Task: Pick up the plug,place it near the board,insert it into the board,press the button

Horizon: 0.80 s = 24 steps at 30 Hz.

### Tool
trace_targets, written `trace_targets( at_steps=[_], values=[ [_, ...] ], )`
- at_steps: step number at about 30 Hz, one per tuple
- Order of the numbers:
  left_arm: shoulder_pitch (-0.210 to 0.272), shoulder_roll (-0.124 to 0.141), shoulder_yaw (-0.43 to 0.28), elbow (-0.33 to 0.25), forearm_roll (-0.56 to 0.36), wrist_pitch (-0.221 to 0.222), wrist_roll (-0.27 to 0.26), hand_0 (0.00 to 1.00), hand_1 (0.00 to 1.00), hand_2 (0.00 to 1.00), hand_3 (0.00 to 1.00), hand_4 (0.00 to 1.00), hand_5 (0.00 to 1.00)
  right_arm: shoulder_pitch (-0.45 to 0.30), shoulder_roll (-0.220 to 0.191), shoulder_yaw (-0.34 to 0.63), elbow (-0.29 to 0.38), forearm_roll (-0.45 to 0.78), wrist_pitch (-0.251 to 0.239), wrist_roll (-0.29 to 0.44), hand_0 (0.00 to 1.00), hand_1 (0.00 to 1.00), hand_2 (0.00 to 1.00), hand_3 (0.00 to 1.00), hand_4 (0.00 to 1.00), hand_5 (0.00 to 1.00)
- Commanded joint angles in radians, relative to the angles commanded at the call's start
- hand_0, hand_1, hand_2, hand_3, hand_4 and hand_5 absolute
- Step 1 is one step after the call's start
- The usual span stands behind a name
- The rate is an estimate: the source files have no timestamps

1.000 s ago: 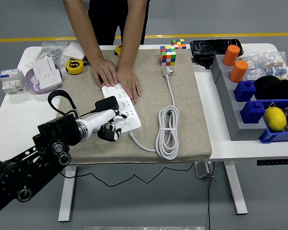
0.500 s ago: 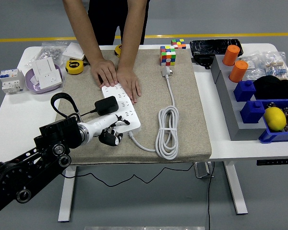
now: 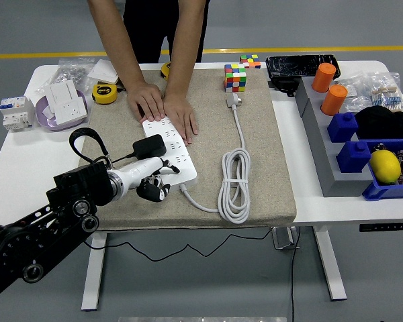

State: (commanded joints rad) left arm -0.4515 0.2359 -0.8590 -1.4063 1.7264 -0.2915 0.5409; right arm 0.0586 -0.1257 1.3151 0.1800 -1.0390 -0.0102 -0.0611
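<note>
Just beyond left robot hand [image 3: 154,184]: plug [image 3: 150,146] seated on board [image 3: 176,158].

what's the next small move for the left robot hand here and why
Probably press a fingertip down on the near end of the power strip, where a switch would likely sit. The black plug already sits on the strip, apparently inserted, and the left robot hand rests at that end holding nothing. The person's hands steady the far end.

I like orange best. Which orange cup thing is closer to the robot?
The front orange cylinder, just behind the blue boxes. The other stands farther back.
</note>
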Motion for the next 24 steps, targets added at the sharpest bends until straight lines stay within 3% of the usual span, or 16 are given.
trace_targets(
  at_steps=[5, 11, 17, 21, 22, 24],
  values=[
    [-0.002, -0.005, 0.008, 0.039, -0.007, -0.007, 0.005, 0.126, 0.062, 0.174, 0.835, 0.386, 0.025, 0.0, 0.0, 0.0, 0.0, 0.0, 0.0, 0.0, 0.787, 0.709, 0.701, 0.68, 0.998, 0.79],
    [0.001, -0.002, 0.004, 0.03, 0.007, -0.002, 0.003, 0.128, 0.062, 0.174, 0.83, 0.385, 0.023, -0.001, 0.0, 0.0, 0.0, 0.0, 0.0, 0.0, 0.787, 0.709, 0.701, 0.68, 0.998, 0.79],
    [0.026, -0.004, -0.074, -0.071, 0.049, 0.014, -0.032, 0.147, 0.081, 0.203, 0.793, 0.362, 0.024, 0.001, 0.001, 0.003, 0.0, 0.0, -0.001, 0.0, 0.787, 0.709, 0.701, 0.68, 0.998, 0.79],
    [0.099, -0.027, -0.2, -0.171, 0.016, 0.057, -0.137, 0.147, 0.081, 0.203, 0.793, 0.362, 0.024, -0.002, 0.004, 0.006, 0.0, -0.001, -0.001, 0.001, 0.787, 0.709, 0.701, 0.68, 0.998, 0.79],
    [0.117, -0.033, -0.232, -0.182, -0.002, 0.064, -0.162, 0.343, 0.422, 0.491, 0.759, 0.766, 0.263, -0.003, 0.005, 0.007, 0.0, -0.001, -0.001, 0.002, 0.787, 0.709, 0.701, 0.679, 0.998, 0.79],
    [0.17, -0.055, -0.308, -0.203, -0.054, 0.094, -0.225, 0.343, 0.422, 0.491, 0.759, 0.766, 0.263, -0.006, 0.008, 0.013, 0.0, -0.006, -0.001, 0.0, 0.787, 0.709, 0.701, 0.679, 0.998, 0.79]
  ],
)
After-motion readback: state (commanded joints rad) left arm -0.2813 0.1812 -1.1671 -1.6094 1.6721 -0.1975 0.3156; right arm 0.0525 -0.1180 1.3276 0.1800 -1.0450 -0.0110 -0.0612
